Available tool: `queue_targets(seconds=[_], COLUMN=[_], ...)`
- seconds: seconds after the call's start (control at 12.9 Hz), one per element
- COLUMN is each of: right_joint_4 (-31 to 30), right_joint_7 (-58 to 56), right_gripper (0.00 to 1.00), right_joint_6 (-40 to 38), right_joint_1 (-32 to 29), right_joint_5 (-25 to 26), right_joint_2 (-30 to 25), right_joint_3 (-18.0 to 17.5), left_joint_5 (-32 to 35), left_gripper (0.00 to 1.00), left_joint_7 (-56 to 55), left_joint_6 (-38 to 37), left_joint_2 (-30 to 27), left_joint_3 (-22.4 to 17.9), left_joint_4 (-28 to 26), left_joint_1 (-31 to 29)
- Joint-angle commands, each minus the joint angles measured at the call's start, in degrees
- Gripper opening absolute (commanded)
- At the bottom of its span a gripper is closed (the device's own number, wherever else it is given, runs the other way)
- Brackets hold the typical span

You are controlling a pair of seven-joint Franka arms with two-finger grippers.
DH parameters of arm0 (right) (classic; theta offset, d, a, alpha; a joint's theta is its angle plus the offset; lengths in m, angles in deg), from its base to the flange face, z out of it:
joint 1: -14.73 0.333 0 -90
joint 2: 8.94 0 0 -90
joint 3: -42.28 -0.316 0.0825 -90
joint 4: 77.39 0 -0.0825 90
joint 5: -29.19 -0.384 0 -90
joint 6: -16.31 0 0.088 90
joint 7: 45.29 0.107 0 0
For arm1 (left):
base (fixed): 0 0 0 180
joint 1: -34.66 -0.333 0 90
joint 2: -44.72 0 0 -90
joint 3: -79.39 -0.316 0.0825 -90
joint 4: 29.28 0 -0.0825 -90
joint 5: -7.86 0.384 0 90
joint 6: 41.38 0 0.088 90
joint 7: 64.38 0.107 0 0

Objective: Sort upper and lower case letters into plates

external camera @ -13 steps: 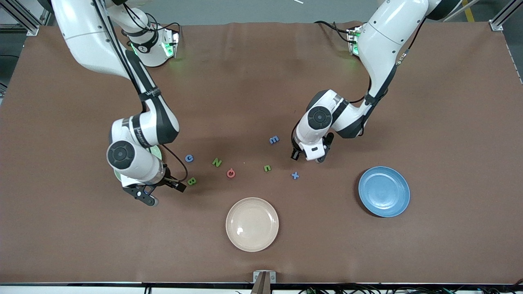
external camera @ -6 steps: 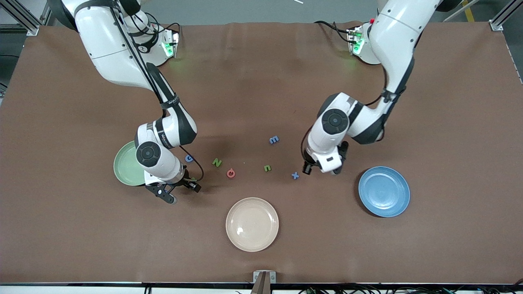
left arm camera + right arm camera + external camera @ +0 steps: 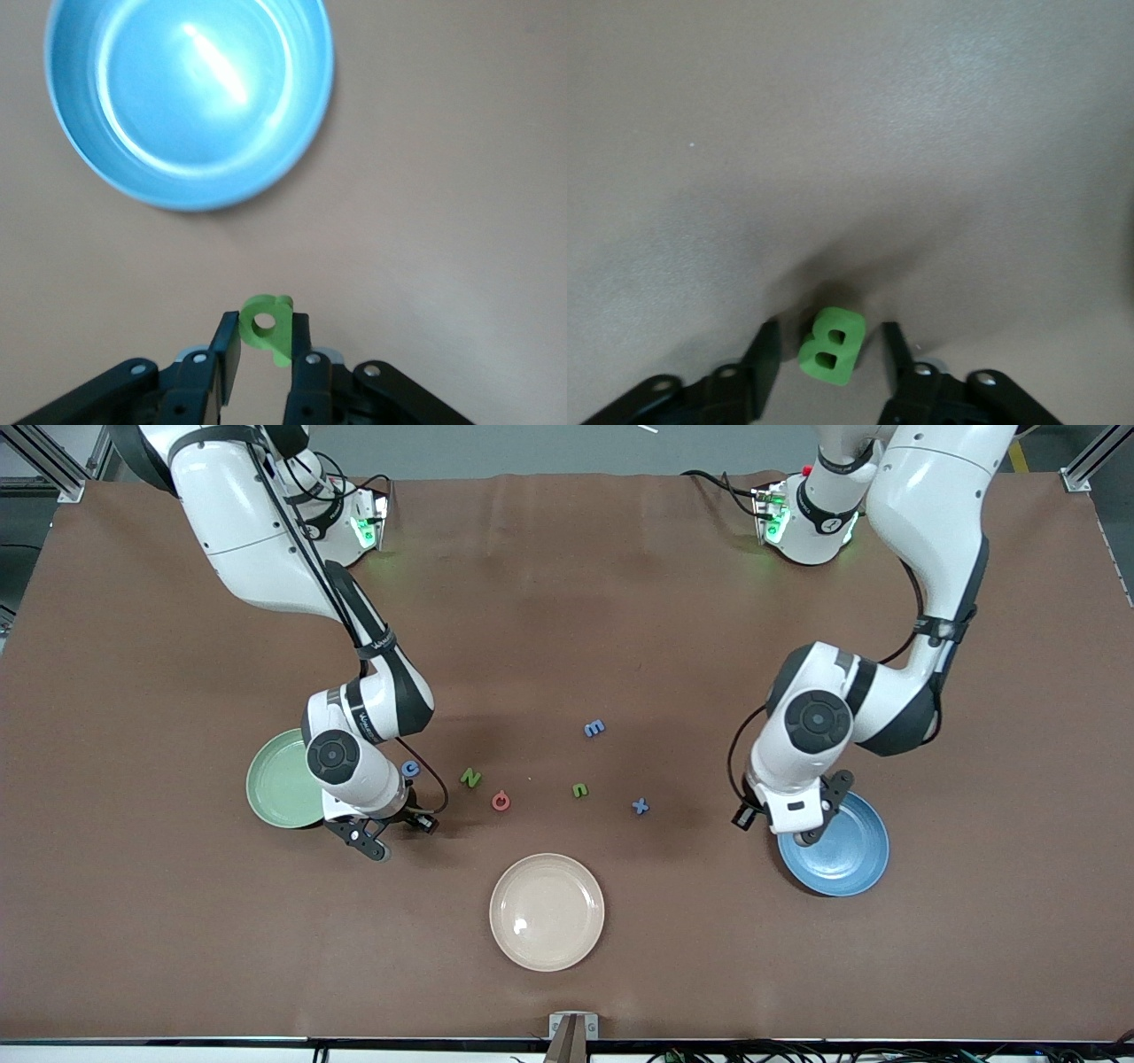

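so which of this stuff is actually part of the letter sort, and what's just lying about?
In the job:
- green B, between the open right gripper
- green letter, held by the left gripper
- blue G, green N, red o, green n, blue x, blue m
- mint plate, blue plate

Lying about:
- cream plate

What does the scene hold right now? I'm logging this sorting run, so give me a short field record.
left gripper: shut on a small green letter, by the blue plate
right gripper: open around the green B on the table, beside the mint green plate
loose letters: blue G, green N, pinkish-red o, green n, blue m, blue x
plates: both show no letters
cream-beige plate: nearest the front camera
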Motion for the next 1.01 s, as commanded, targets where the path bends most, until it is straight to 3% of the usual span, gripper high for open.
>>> queue_targets(seconds=[0.0,0.16,0.23,0.47,0.54,0.62,0.78,0.93], right_joint_4=[-2.05,-2.84,-2.75,-1.36,-0.74,-0.64,-1.43,-5.01], right_joint_7=[0.92,0.83,0.57,-1.79,-4.85,-7.84,-14.52,-20.15], right_gripper=[0.3,0.04,0.01,0.0,0.0,0.0,0.0,0.0], right_joint_6=[0.86,0.6,0.42,-5.61,-9.47,-12.73,-18.8,-21.11], right_joint_1=[0.29,0.12,-0.14,-1.72,-3.21,-4.79,-8.04,-10.94], right_joint_5=[-0.41,-0.41,-0.41,-0.33,-0.33,-0.41,-0.41,-0.41], right_joint_2=[-0.65,-1.0,-1.18,-4.33,-6.26,-8.28,-12.49,-16.89], right_joint_3=[0.0,0.0,0.0,0.0,0.0,0.0,0.09,0.09], left_joint_5=[1.14,1.06,1.05,1.23,1.23,1.14,0.45,-0.52], left_gripper=[0.0,0.0,0.0,0.26,0.52,1.0,1.0,1.0], left_joint_7=[6.91,12.25,13.15,17.18,19.99,20.28,19.4,17.39], left_joint_6=[-2.03,-1.42,-0.89,1.47,1.57,1.48,1.22,1.13], left_joint_2=[-0.34,1.94,2.65,5.37,5.55,5.21,4.5,4.41], left_joint_3=[0.55,0.64,0.64,0.64,0.64,0.55,0.99,4.22], left_joint_4=[-0.15,-0.07,0.02,0.2,0.02,0.02,0.2,0.19], left_joint_1=[-6.17,-9.44,-10.76,-15.16,-15.87,-15.79,-14.83,-13.42])
